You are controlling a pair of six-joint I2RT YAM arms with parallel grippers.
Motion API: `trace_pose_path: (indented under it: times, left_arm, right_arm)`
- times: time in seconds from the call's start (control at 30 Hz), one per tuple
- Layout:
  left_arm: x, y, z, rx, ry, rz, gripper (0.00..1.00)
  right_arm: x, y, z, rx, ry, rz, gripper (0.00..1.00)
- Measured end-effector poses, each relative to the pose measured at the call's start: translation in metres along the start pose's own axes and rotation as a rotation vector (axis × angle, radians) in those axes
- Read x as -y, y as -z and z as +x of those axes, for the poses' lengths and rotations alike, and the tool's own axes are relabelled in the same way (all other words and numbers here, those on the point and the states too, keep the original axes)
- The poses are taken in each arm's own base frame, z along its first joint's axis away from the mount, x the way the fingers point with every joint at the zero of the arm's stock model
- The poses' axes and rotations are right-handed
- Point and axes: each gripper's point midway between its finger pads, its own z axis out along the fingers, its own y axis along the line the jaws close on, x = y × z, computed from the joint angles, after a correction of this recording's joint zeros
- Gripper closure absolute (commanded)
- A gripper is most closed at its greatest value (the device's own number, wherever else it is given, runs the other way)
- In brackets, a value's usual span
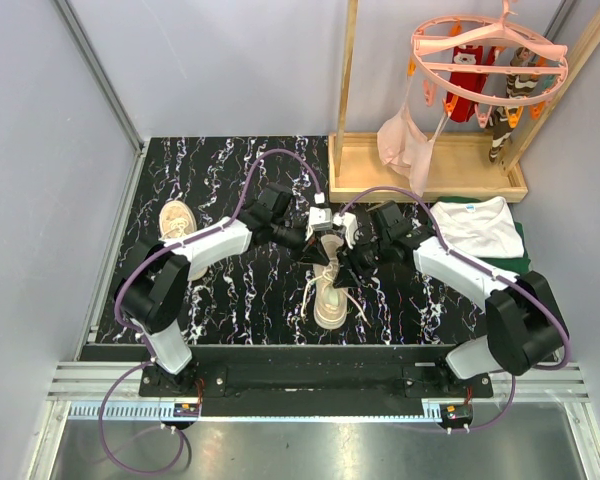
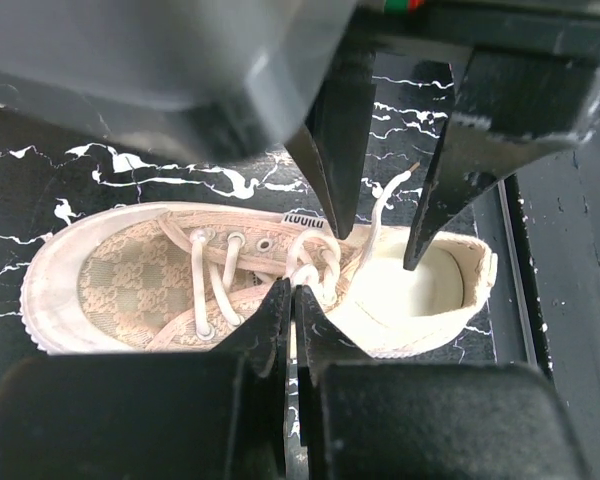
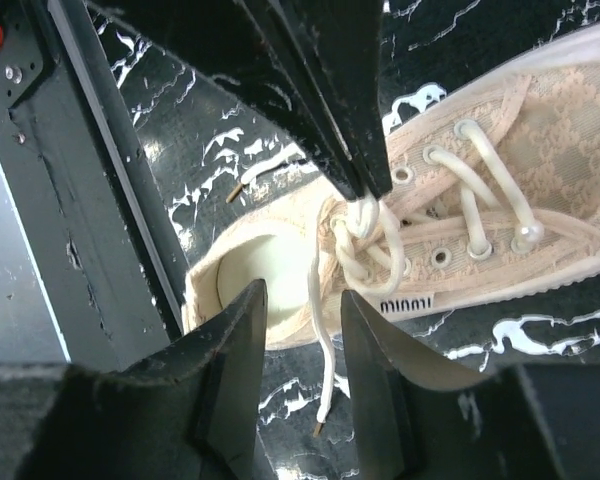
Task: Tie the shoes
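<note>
By the black marbled table's (image 1: 230,300) front edge, left gripper (image 2: 291,296) is pinching one beige sneaker's (image 1: 331,302) white lace (image 3: 326,350), right gripper (image 3: 302,308) gaping half-open, empty; second sneaker (image 1: 177,220) is lying left.

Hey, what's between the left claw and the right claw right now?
The white lace of the shoe, twisted together over the eyelets. The left wrist view shows it clearest.

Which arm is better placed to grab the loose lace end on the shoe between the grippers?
Right. The right gripper stands open with the loose lace running between its fingers, above the heel opening of the shoe. The left gripper is shut on the lace crossing, so it is likely busy.
</note>
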Motion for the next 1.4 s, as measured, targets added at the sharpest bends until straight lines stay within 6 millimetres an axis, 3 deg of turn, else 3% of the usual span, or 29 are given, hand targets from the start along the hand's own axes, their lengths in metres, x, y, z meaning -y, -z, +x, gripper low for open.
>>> trace_pose_path:
  times: [0.13,0.2,0.37,0.57,0.83,1.23,1.4]
  left_arm:
    - [-0.001,0.001,0.000,0.002,0.001,-0.004,1.00]
    - [-0.001,0.001,0.000,0.002,0.003,-0.005,1.00]
    - [-0.002,0.001,-0.001,0.003,0.004,-0.006,1.00]
    - [-0.002,0.001,-0.001,0.004,0.003,-0.006,1.00]
    - [-0.005,0.004,0.000,0.006,0.007,-0.015,1.00]
    - [0.000,0.017,0.000,0.021,0.013,-0.035,1.00]
    - [0.004,0.017,0.006,0.015,0.025,-0.027,1.00]
  right_arm:
    - [0.006,-0.003,0.002,-0.009,0.004,0.026,0.57]
    - [0.008,-0.004,0.004,-0.017,0.005,0.035,0.63]
    - [0.012,-0.007,0.014,-0.040,0.023,0.057,1.00]
    - [0.015,-0.004,0.015,-0.042,0.037,0.083,1.00]
    - [0.011,0.017,0.004,0.007,0.088,0.137,1.00]
    - [0.017,0.015,0.047,-0.139,0.069,0.113,1.00]
    - [0.018,0.011,0.054,-0.178,0.053,0.092,0.84]
